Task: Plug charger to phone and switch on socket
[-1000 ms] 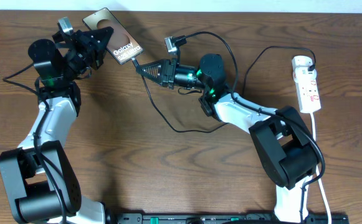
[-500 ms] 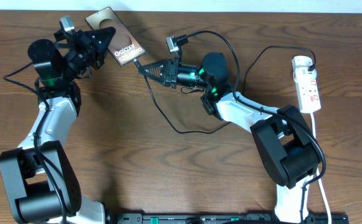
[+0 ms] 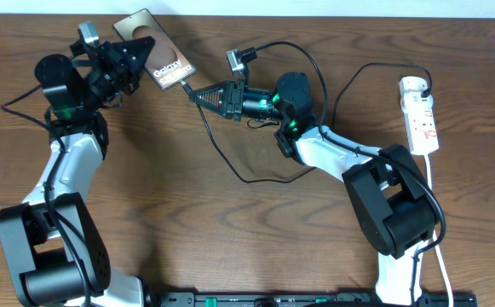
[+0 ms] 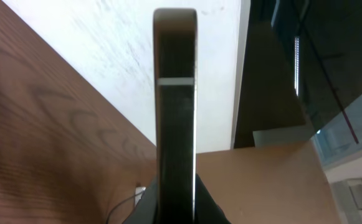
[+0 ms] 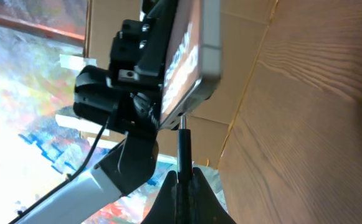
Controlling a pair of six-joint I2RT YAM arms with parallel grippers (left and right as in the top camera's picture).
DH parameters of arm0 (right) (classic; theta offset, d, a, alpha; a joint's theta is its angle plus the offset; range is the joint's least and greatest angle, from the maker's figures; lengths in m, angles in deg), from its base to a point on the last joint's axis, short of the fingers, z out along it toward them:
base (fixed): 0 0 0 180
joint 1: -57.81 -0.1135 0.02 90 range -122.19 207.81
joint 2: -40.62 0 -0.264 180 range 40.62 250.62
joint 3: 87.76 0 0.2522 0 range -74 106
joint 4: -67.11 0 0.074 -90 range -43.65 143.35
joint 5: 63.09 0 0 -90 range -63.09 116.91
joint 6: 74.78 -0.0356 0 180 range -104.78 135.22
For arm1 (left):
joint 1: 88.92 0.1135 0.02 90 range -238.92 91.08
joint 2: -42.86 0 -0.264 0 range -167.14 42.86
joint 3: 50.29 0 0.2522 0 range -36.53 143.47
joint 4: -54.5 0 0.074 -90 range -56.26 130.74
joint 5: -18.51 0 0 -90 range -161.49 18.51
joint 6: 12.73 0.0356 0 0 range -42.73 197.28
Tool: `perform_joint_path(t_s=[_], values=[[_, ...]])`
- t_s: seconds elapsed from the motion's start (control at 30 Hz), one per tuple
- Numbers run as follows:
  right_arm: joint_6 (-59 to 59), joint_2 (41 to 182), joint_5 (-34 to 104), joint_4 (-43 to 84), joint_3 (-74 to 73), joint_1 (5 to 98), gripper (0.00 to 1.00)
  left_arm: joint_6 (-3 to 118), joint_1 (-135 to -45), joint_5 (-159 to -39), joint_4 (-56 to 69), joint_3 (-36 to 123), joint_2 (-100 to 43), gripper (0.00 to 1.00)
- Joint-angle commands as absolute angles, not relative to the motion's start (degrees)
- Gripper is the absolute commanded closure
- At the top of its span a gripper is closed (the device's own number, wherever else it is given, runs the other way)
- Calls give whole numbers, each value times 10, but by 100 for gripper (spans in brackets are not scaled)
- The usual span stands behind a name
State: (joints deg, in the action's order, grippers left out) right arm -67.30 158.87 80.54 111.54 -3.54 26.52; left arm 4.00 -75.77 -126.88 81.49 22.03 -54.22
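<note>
Two pinches over wood-grain table (image 3: 230,247), white wall (image 3: 358,7) behind: left tool (image 3: 136,64) on phone (image 3: 160,56), right tool (image 3: 194,94) on charger (image 5: 182,146).

phone (image 4: 176,124) edge-on (gripped below), wooden table (image 4: 37,130)

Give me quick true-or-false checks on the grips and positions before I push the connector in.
1. The left gripper holds the phone. True.
2. The right gripper is open. False: it is shut on the charger, near its tip.
3. The right gripper hovers over the socket. False: it is by the phone, and the socket lies far off on the right side.
4. The charger's tip points at the phone's edge. True.
</note>
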Motion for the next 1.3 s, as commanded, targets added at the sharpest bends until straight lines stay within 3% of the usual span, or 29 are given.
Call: perform_joint_path(t_s=[0.0,1.27], values=[[-674,1588,811,1119,-24,267,99,52,-750,-1278,824,225,-535,93],[-674,1588,803,1119,-24,266,99,52,-769,-1278,824,225,-535,93]])
